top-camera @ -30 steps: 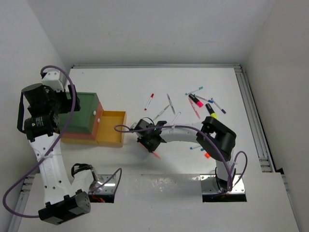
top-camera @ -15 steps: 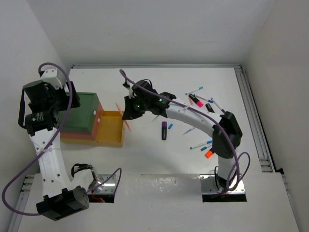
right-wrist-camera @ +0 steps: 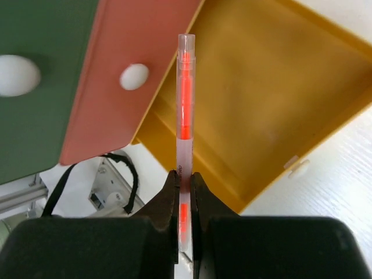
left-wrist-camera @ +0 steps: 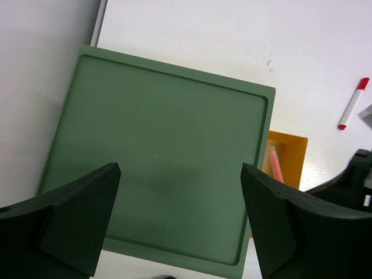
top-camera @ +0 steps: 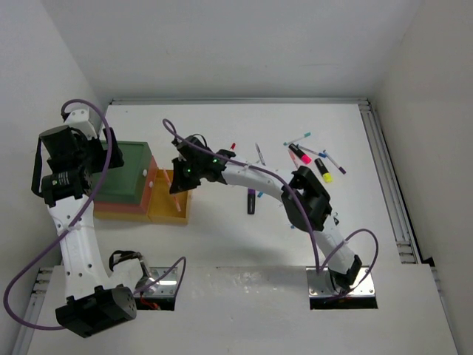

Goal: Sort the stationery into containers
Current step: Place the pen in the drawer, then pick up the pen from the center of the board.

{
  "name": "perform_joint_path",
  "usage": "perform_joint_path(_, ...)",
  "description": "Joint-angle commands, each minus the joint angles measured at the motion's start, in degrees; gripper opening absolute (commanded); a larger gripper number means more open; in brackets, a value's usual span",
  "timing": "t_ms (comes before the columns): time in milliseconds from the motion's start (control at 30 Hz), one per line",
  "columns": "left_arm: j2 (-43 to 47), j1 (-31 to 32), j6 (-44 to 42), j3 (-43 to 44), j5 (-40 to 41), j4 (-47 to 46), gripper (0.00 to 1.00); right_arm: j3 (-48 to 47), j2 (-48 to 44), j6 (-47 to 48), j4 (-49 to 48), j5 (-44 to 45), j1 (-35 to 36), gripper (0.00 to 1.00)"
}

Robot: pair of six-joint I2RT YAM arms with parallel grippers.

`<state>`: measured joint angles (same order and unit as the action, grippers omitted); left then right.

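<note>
Clear plastic with red ink inside, the thin pen [right-wrist-camera: 185,116] is pinched across its barrel by the right pincer [right-wrist-camera: 185,181], whose jaws are closed tight on it, and the part that shows sticks out over the open yellow tray [right-wrist-camera: 279,87]. It looks light and stiff, but the smooth round barrel could swivel or slip in so narrow a hold; a grip near the middle would likely keep it steadiest. Just beside the tray sits the red-orange container [right-wrist-camera: 116,87], beneath the dark green container [left-wrist-camera: 157,163]. Above that one the left pincer [left-wrist-camera: 178,174] hangs wide open, holding nothing. Further right on the white surface [top-camera: 222,244] lie 1 purple highlighter [top-camera: 251,201] and a scattered cluster of pens [top-camera: 310,155]
</note>
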<state>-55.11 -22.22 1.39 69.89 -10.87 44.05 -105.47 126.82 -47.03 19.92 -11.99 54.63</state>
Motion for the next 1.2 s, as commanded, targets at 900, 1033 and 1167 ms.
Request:
perform_joint_path(900,-0.4,0.2,-3.4,2.0,-2.5,-3.8,0.92,13.9,-13.1,9.2,12.6,17.6,-18.1,0.35)
perform_joint_path(1033,-0.6,0.3,-2.8,1.0,-2.7,-4.2,0.92,12.7,-10.1,5.6,17.2,21.1,-21.5,0.36)
perform_joint_path(1167,-0.6,0.5,-2.6,0.8,-2.6,-4.2,0.92,11.3,-7.4,3.6,18.0,21.0,-23.1,0.37)
